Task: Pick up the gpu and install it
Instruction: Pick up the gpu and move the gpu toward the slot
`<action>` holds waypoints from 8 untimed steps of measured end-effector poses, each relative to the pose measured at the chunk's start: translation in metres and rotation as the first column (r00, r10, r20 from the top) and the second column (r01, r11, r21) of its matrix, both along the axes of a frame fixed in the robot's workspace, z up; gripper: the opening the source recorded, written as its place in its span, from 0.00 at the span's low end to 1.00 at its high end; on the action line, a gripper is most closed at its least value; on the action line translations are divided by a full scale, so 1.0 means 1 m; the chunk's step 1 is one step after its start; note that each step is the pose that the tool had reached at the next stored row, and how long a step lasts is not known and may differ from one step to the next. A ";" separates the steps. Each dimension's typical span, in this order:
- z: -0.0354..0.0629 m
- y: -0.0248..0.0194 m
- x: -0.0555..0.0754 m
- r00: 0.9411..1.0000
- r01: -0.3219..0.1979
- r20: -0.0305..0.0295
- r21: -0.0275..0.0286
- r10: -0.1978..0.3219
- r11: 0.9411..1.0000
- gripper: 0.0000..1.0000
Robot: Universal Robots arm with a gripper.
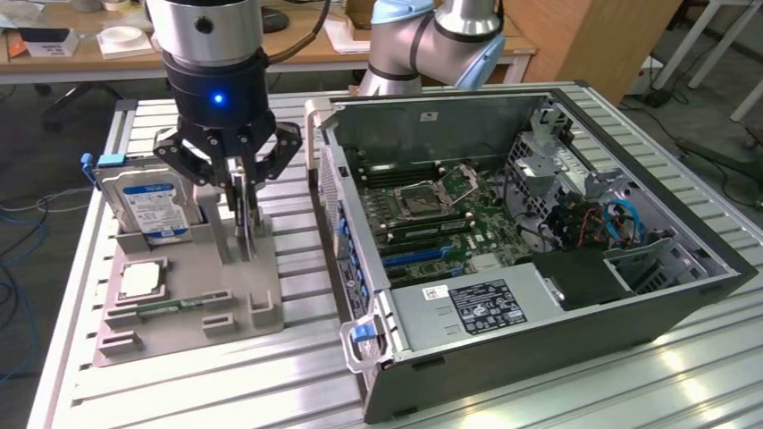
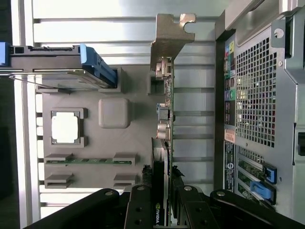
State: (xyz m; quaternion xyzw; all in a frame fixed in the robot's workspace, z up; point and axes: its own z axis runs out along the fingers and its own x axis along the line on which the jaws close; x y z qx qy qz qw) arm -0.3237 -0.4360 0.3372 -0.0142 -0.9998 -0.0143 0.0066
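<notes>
On the surface (image 1: pixel 667 384) we see the open computer case (image 1: pixel 417 125) waiting beside the grey holder (image 1: pixel 256 299). The holder props the gpu (image 2: pixel 165 102) on edge in its slot, so our hand (image 1: pixel 242 198) clenches its upper edge from above, the card not yet lifted out.

Work surface beneath the gripper (image 1: pixel 242 255): a ribbed aluminium table (image 1: pixel 179 393), pale grey. Bright patches of overhead light are reflected on its slats, well away from the gripper toward the exterior view's right. Behind the gripper: a long wooden desk (image 1: pixel 310 55) carrying a white container (image 1: pixel 125 40) and papers (image 1: pixel 346 36). Farther back, toward the exterior view's right: a wooden panel (image 1: pixel 596 40) and white table legs (image 1: pixel 716 45). Floor (image 1: pixel 703 134): grey, with dark cables on that side and blue cables (image 1: pixel 14 241) on the gripper's other side.
</notes>
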 end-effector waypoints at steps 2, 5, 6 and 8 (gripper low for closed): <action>0.0032 0.0000 0.000 1.000 0.000 0.000 0.000 0.000 1.000 0.26; 0.0051 0.0000 0.000 1.000 0.000 0.000 0.000 0.000 1.000 0.26; 0.0058 0.0000 0.000 1.000 0.000 0.000 0.000 0.000 1.000 0.26; 0.0074 0.0000 0.000 1.000 0.000 0.000 0.000 0.000 1.000 0.26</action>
